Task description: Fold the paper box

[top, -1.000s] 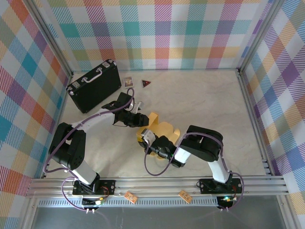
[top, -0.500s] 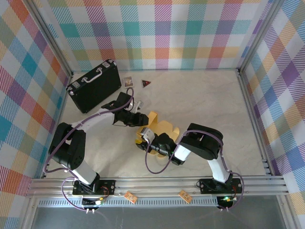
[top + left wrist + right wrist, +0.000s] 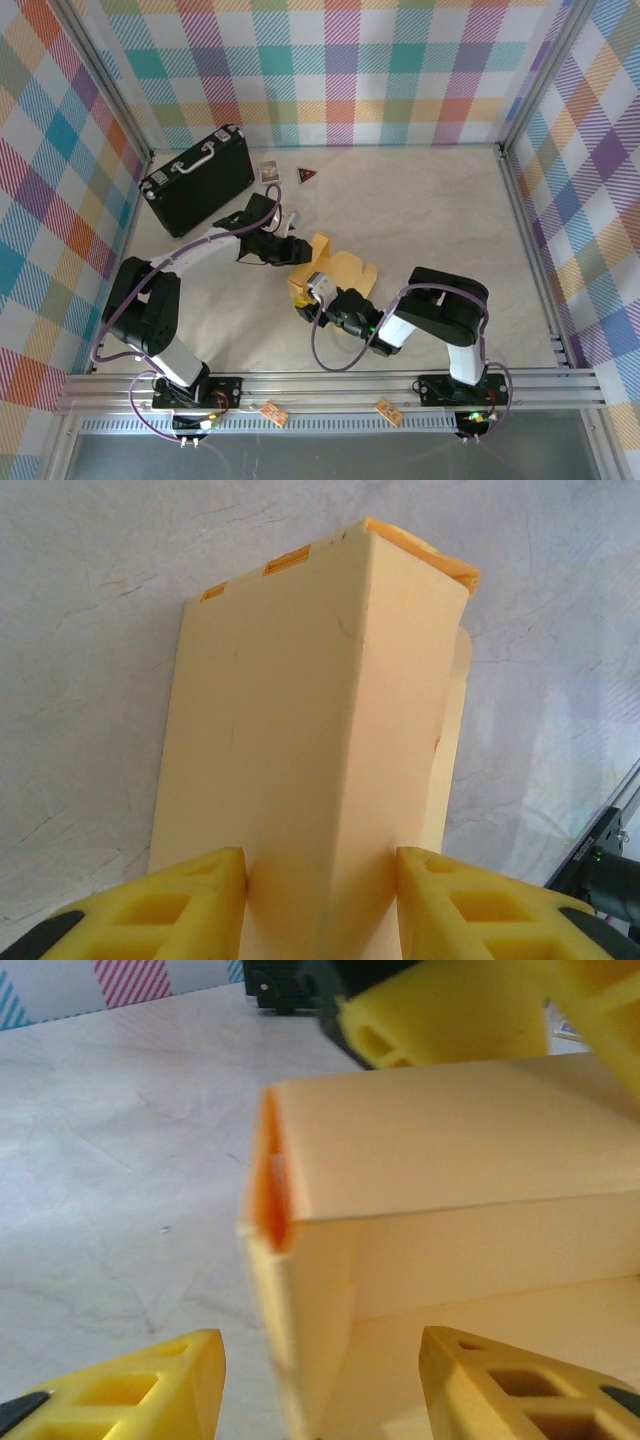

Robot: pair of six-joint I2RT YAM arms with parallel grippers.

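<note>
The mustard-yellow paper box (image 3: 345,270) lies partly folded at the table's middle, with its walls raised. My left gripper (image 3: 297,252) reaches in from the left and is shut on its left end. In the left wrist view both yellow fingers press the box (image 3: 310,700) on either side of my left gripper (image 3: 320,865). My right gripper (image 3: 308,292) sits at the box's near left corner. In the right wrist view the right gripper (image 3: 320,1340) stands open, with that blurred corner of the box (image 3: 450,1140) between the fingers and a gap on each side. A left finger (image 3: 440,1010) shows above.
A black hard case (image 3: 197,178) with a pale handle lies at the back left. A small card (image 3: 268,171) and a dark red triangle (image 3: 307,176) lie behind the box. Two tags (image 3: 273,413) hang on the front rail. Checked walls close three sides.
My right gripper has gone from shut to open, letting go of the box's near corner, and its arm has shifted slightly right. The left gripper has kept its grip and place.
</note>
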